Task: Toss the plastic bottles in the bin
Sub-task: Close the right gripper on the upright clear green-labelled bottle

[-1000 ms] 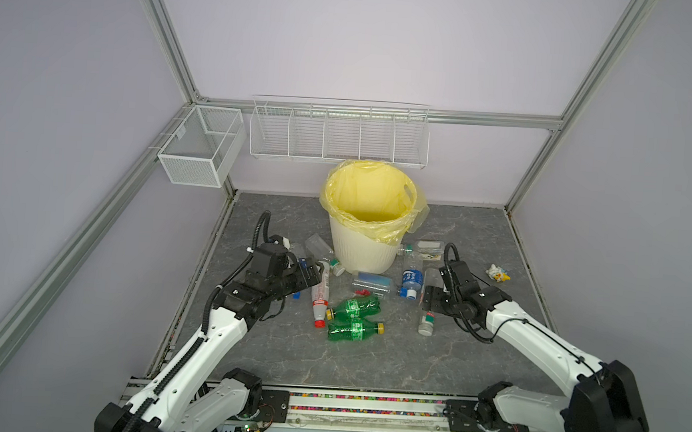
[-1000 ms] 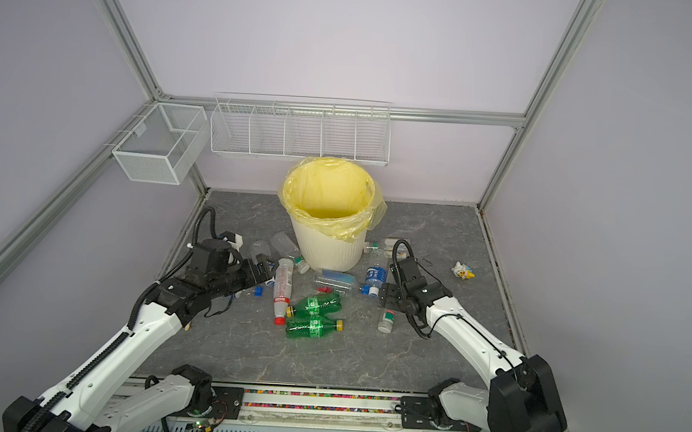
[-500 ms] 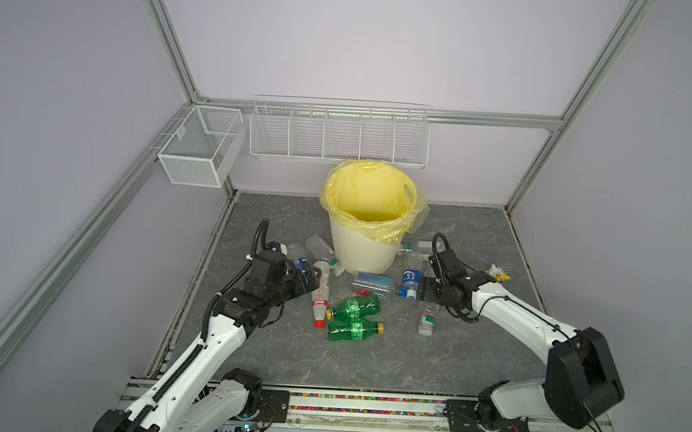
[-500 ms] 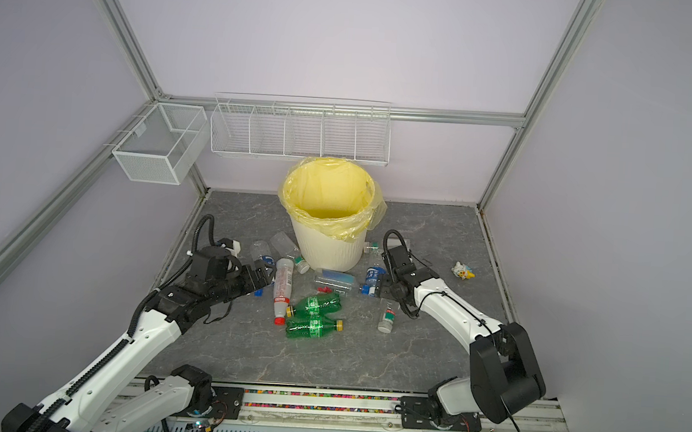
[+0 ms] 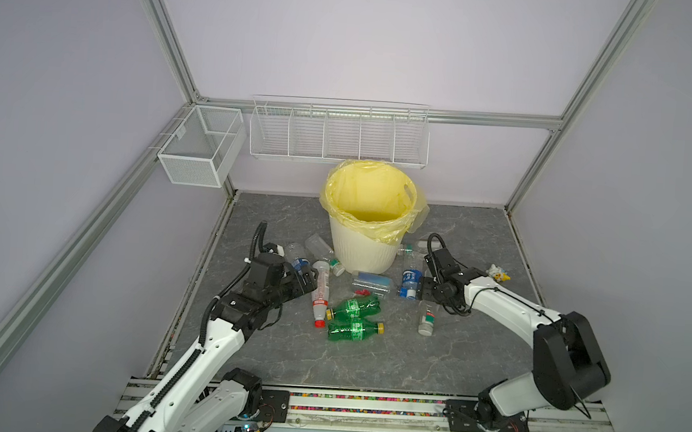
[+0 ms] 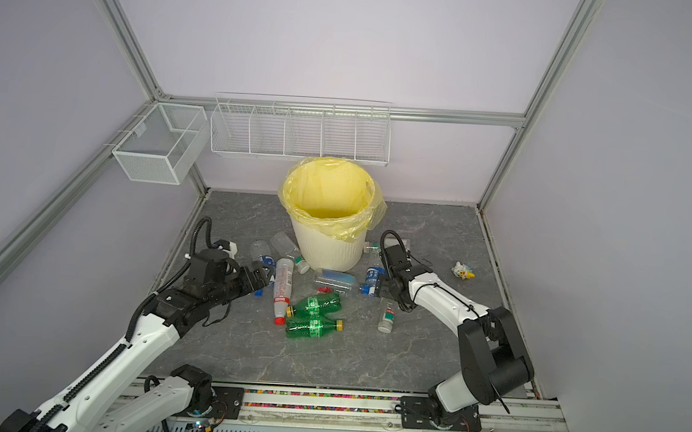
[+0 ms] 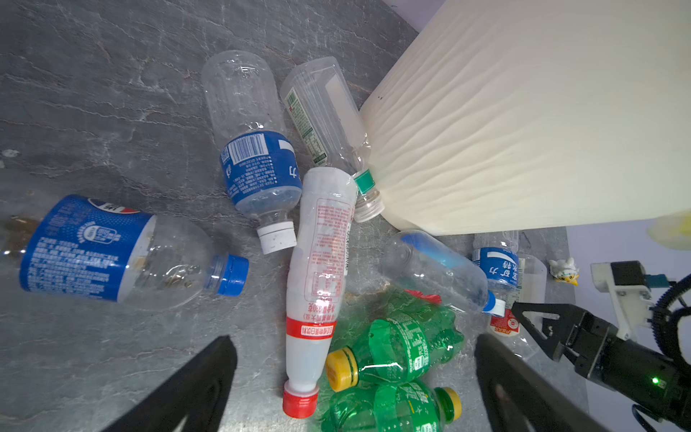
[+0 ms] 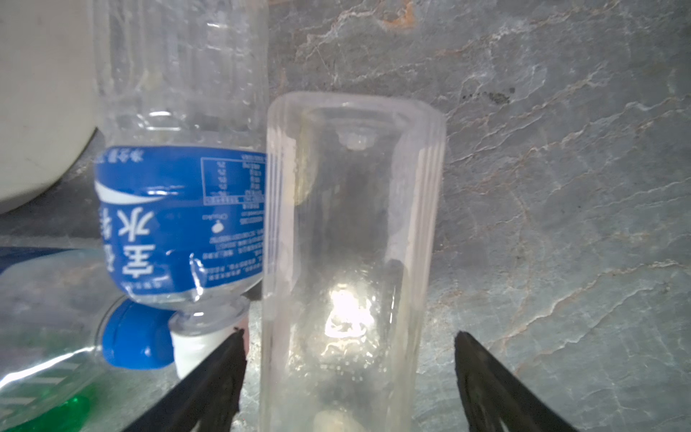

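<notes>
The bin is a cream ribbed bucket with a yellow bag, standing at the back middle in both top views. Plastic bottles lie in front of it: two green ones, a white red-capped one and blue-labelled clear ones. My left gripper is open and empty just left of the red-capped bottle. My right gripper is open, its fingers straddling a clear bottle without touching it. A blue-labelled bottle lies against that clear one.
A small yellow toy figure lies right of the right gripper. Two white wire baskets hang on the back and left walls. More clear bottles lie left of the bin.
My right arm has drawn its elbow in and its gripper has shifted left, next to the blue-labelled bottle. My left gripper has crept a little left and toward the front, away from the bottle pile.
</notes>
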